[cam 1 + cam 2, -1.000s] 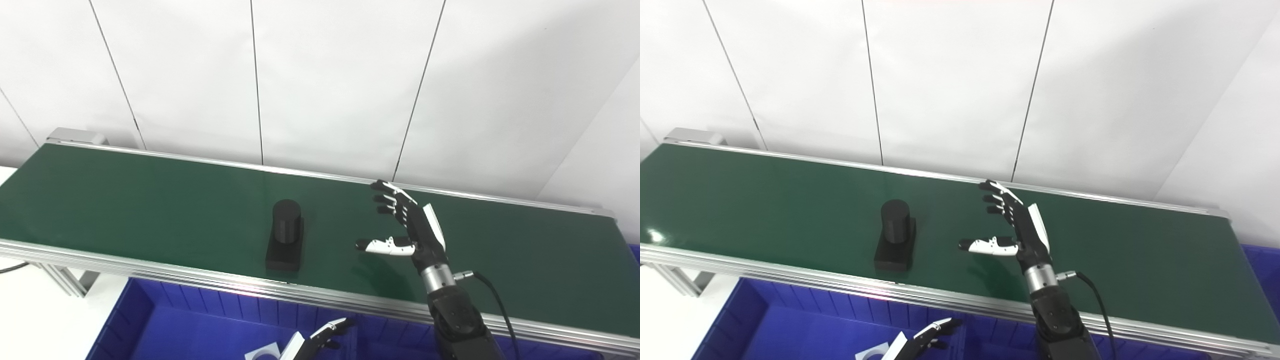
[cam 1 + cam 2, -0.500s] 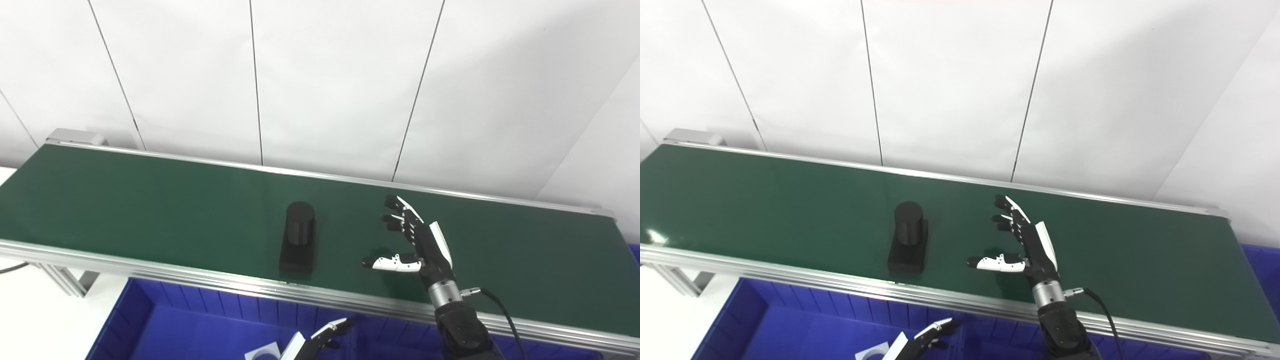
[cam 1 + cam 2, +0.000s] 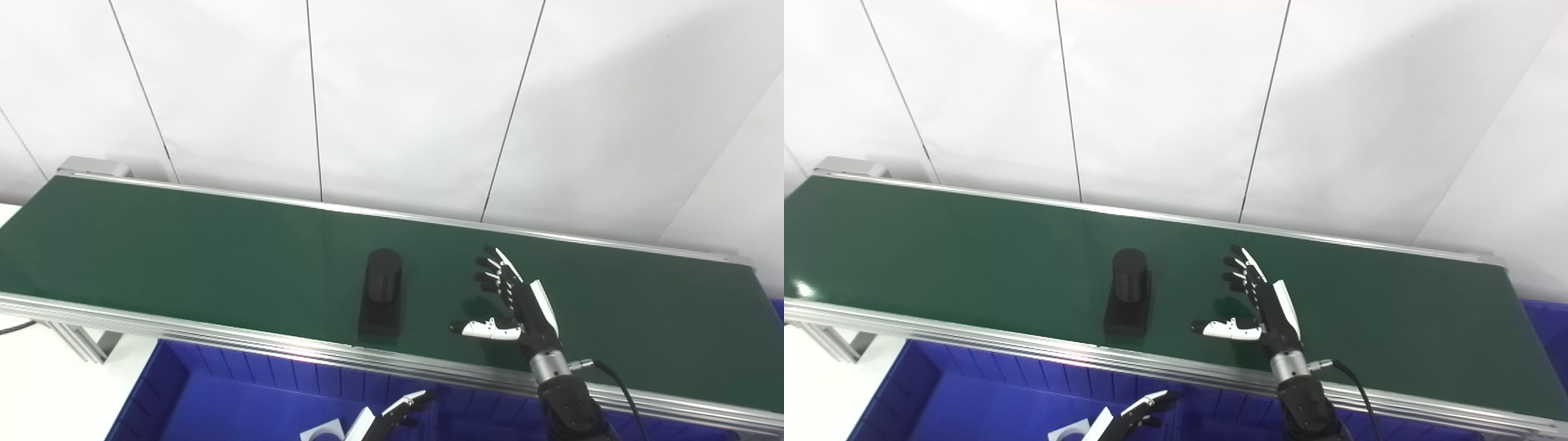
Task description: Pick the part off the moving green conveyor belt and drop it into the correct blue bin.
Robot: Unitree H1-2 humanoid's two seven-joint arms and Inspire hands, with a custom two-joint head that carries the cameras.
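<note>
Low and right of centre, the right hand hovers over the green conveyor belt, empty, with fingers spread and thumb stretched toward the left. The black part, a cylinder upright on a flat base, stands on the belt left of that thumb, near but apart. At the bottom edge the left hand shows only fingertips over the blue bin; its grip cannot be made out.

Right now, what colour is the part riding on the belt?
Black all over, the part shows best in the left eye view.
</note>
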